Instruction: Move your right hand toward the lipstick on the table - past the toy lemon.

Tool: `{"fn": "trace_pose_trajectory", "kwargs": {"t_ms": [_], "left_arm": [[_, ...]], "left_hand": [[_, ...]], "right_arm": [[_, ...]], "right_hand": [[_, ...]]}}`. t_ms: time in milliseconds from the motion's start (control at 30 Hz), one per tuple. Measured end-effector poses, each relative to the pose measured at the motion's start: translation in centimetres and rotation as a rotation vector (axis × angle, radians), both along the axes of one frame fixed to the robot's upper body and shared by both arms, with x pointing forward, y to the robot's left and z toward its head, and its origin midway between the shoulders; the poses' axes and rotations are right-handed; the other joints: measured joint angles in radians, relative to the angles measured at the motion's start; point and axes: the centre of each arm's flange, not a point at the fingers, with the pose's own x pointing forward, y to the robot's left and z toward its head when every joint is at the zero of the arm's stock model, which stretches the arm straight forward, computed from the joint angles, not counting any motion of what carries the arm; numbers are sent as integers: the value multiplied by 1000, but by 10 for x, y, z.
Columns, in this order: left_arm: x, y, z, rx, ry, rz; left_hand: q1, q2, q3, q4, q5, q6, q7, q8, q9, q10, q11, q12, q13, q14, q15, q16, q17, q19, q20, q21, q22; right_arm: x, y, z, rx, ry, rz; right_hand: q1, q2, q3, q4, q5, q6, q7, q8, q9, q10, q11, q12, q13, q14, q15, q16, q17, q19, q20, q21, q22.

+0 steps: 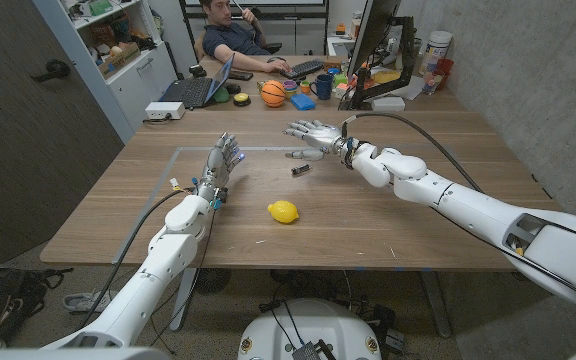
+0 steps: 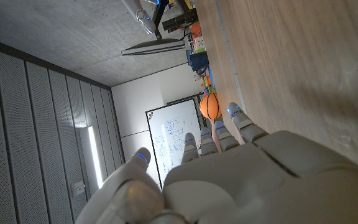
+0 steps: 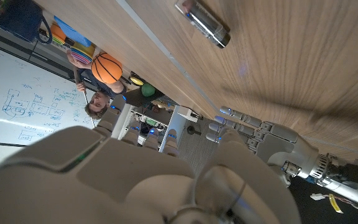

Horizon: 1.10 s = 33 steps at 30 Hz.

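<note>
- The robot's right hand hovered over the far middle of the wooden desk, fingers spread apart and holding nothing.
- The lipstick, a small dark tube, lay on the desk just near of that hand, its long axis running roughly left to right with a slight slant.
- The toy lemon sat nearer the robot, on the near side of the lipstick and well apart from the right hand, so the hand appeared already beyond the lemon.
- The coming move appeared to turn on one thing: the lipstick lay toward the robot and slightly right of the fingertips, calling for a short pull back and down.
- The left hand stood upright at the desk's left, fingers extended and empty, farther from the lipstick than the right.
- In the right wrist view the lipstick showed ahead of the fingers, not touched.
</note>
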Motion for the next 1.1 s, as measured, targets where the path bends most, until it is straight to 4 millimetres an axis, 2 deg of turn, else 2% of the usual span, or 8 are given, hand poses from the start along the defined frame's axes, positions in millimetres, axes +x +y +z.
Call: {"fn": "trace_pose_trajectory", "kwargs": {"t_ms": [67,200,300,467,567,667,767,1100], "left_arm": [[0,0,0,0,0,0],[0,0,-1,-1,0,0],[0,0,0,0,0,-1],[-1,0,-1,0,-1,-2],[-1,0,-2,-1,0,-2],[-1,0,-2,-1,0,-2],[-1,1,-2,-2,-1,-2],[0,3,-3,-4,0,-2]], "left_hand": [[0,0,-4,-4,0,0,0,0,0,0,0,0,0,0,0,0,0,0,0,0,0],[0,0,-4,-4,0,0,0,0,0,0,0,0,0,0,0,0,0,0,0,0,5],[0,0,-4,-4,0,0,0,0,0,0,0,0,0,0,0,0,0,0,0,0,5],[0,0,-4,-4,0,0,0,0,0,0,0,0,0,0,0,0,0,0,0,0,5],[0,0,-4,-4,0,0,0,0,0,0,0,0,0,0,0,0,0,0,0,0,5],[0,0,-8,0,0,0,0,0,0,0,0,0,0,0,0,0,0,0,0,0,5],[0,0,-8,0,0,0,0,0,0,0,0,0,0,0,0,0,0,0,0,-3,5],[0,0,-8,0,0,-6,-6,0,0,0,0,0,0,0,0,0,0,0,0,-7,5]], "right_arm": [[1,0,-1,-7,8,-4],[2,0,-4,-19,22,-10],[3,1,-5,-30,34,-16],[5,2,-10,-52,52,-24],[6,4,-13,-67,58,-28],[7,4,-14,-81,55,-34],[7,9,-17,-103,52,-37],[8,18,-23,-152,35,-55]], "right_hand": [[15,1,7,-7,6,38,3,8,2,47,5,9,0,33,-19,1,0,32,-4,-7,0],[20,7,11,-11,8,66,10,12,2,76,10,11,0,41,-28,1,0,60,-11,-11,0],[25,2,8,-13,8,67,11,12,2,76,10,11,0,41,-28,1,0,67,-10,-19,0],[49,16,21,-27,8,67,11,12,1,76,10,3,0,50,-26,-4,0,78,-7,-28,0],[90,30,42,-47,16,65,9,4,-1,76,10,-5,0,50,-26,-11,0,85,-7,-41,0],[136,41,67,-76,17,47,-6,-6,-1,65,-1,-16,0,50,-26,-21,0,92,-14,-59,0],[156,42,77,-96,17,22,-6,-12,0,47,-8,-24,0,50,-26,-30,0,93,-15,-73,0],[183,51,92,-111,17,10,-12,-12,2,40,-8,-27,0,50,-26,-37,0,99,-14,-85,0]]}}
